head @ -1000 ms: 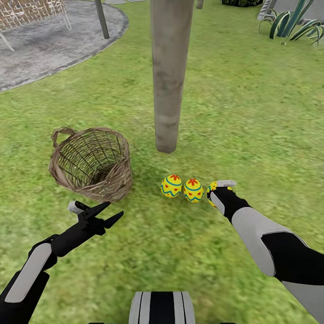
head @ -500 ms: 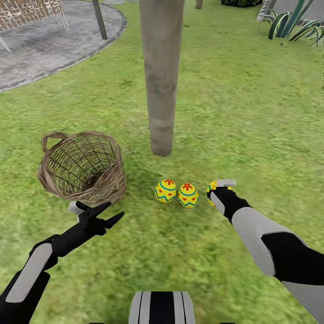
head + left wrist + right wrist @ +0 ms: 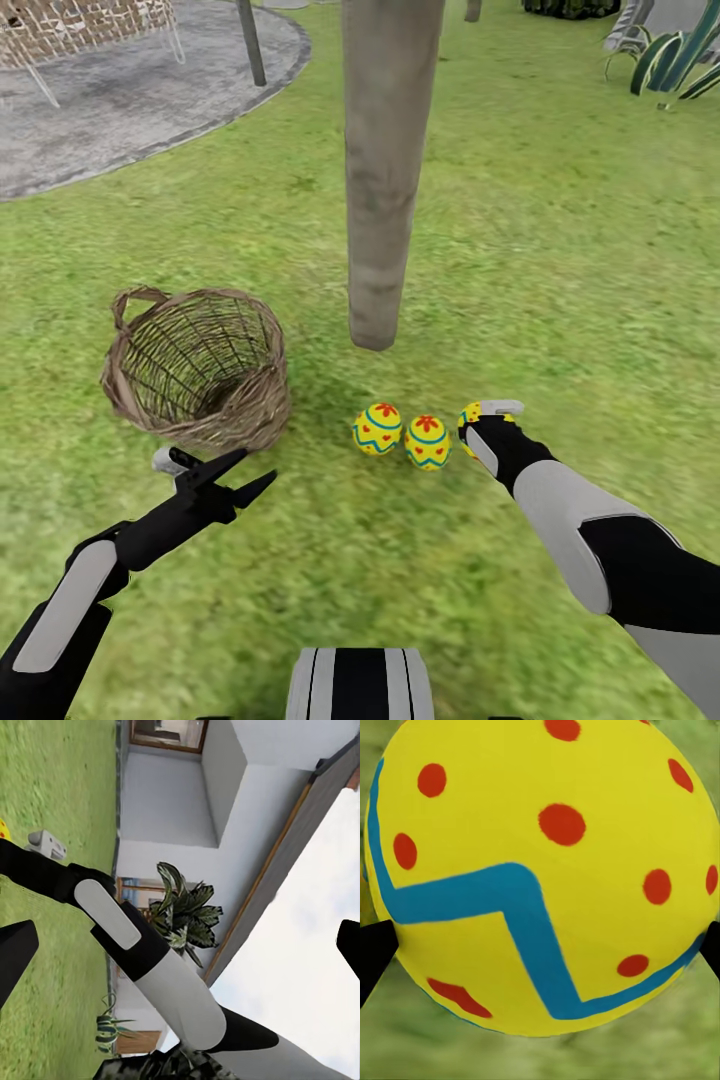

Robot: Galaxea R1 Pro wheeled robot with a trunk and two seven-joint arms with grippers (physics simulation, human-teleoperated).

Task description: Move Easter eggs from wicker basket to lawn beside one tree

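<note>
Two Easter eggs [image 3: 378,429] [image 3: 428,442], yellow with blue zigzags and red marks, lie side by side on the lawn [image 3: 560,250] just in front of the tree [image 3: 385,170] trunk. A third egg [image 3: 466,413] sits low at the grass to their right, with my right gripper [image 3: 480,425] shut on it. In the right wrist view that egg [image 3: 547,870] sits between the two dark fingertips [image 3: 373,954]. The brown wicker basket [image 3: 195,370] stands tilted left of the trunk, its inside showing bare weave. My left gripper [image 3: 258,464] hangs open just in front of the basket.
A grey round patio [image 3: 120,90] with a lattice chair [image 3: 80,30] and a thin post [image 3: 252,40] lies far left. Striped spiky plants [image 3: 670,55] stand at the far right. In the left wrist view, my right arm [image 3: 135,945] crosses before a white house.
The whole picture has swayed left and back, so the camera moved. Both arms hold the same pose, and the right gripper still has the third egg.
</note>
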